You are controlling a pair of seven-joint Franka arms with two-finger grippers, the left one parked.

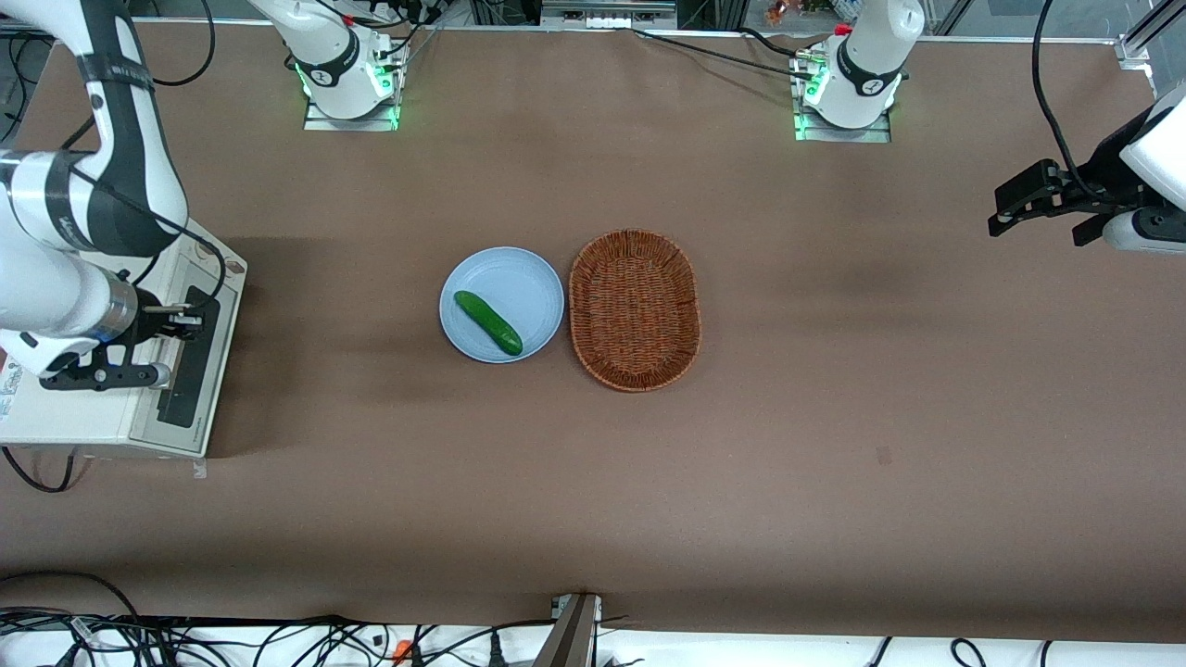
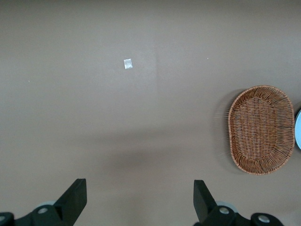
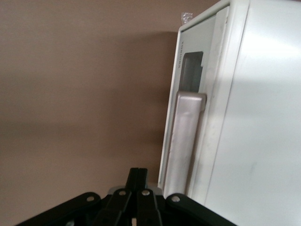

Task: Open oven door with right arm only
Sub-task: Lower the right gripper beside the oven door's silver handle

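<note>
The off-white toaster oven (image 1: 83,417) stands at the working arm's end of the table. Its oven door (image 1: 191,366), with a dark glass window, faces the table's middle and lies flush against the oven body (image 3: 254,141). In the right wrist view the door (image 3: 192,70) carries a long silver bar handle (image 3: 184,141). The right arm (image 1: 56,278) reaches over the oven. Its black gripper (image 1: 188,318) is at the door's upper edge. The gripper (image 3: 139,175) is shut and empty, just beside one end of the handle.
A light blue plate (image 1: 533,278) with a green cucumber (image 1: 488,322) lies mid-table. Beside it is a brown wicker basket (image 1: 635,308), also in the left wrist view (image 2: 261,129). Two arm bases (image 1: 347,69) stand along the table edge farthest from the front camera.
</note>
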